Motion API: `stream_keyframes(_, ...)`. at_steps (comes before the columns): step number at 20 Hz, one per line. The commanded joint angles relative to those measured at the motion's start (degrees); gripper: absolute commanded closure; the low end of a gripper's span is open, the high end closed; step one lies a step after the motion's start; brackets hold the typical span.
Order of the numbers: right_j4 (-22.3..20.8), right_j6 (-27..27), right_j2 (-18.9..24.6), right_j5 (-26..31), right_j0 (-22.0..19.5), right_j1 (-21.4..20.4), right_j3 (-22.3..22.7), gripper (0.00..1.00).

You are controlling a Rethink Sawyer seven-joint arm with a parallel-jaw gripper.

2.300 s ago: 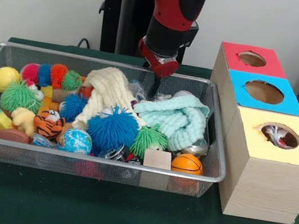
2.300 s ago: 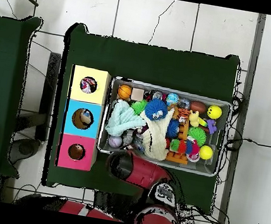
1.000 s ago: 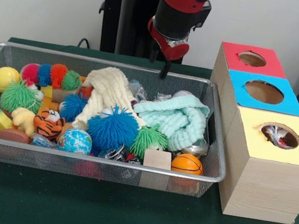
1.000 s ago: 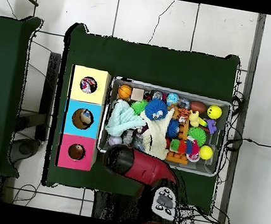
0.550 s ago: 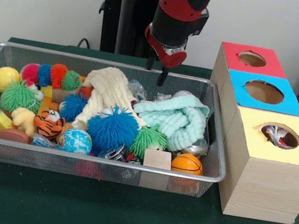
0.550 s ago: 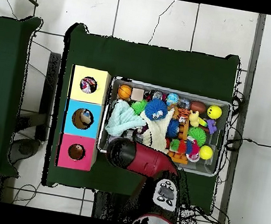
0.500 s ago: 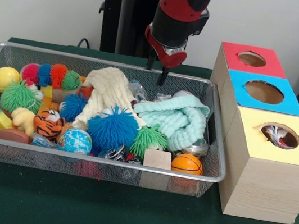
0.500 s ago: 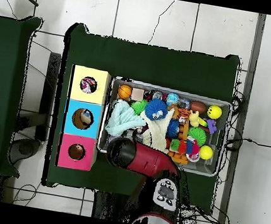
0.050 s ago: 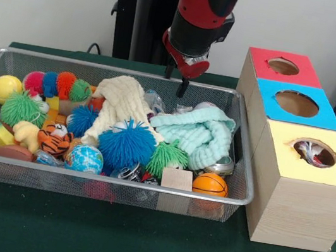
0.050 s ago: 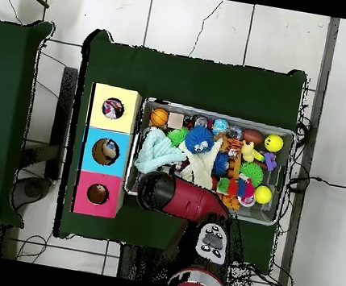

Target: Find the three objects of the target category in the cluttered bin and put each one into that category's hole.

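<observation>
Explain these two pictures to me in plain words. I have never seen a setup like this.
The red and black machine is a robot arm. Its gripper hangs above the far rim of a wire-mesh bin, holding nothing that I can see. One picture is taken from across the table, facing the robot. The other looks straight down from above, where the arm covers the bin's near edge. The bin is full of toys and cloths: a blue spiky ball, a mint knitted cloth, a small basketball, a globe ball. Beside it stands a wooden box with three holes, topped red, blue and yellow.
</observation>
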Motion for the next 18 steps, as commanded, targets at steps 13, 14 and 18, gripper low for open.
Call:
stream_keyframes(13,-0.6,1.0,4.5,-1.6,-1.9,1.8,-3.8,0.00)
stream_keyframes(14,-0.5,0.8,4.4,-0.3,-1.8,1.0,-3.9,0.00)
stream_keyframes(18,-0.8,-0.5,4.8,0.1,-2.9,1.5,-5.3,0.00)
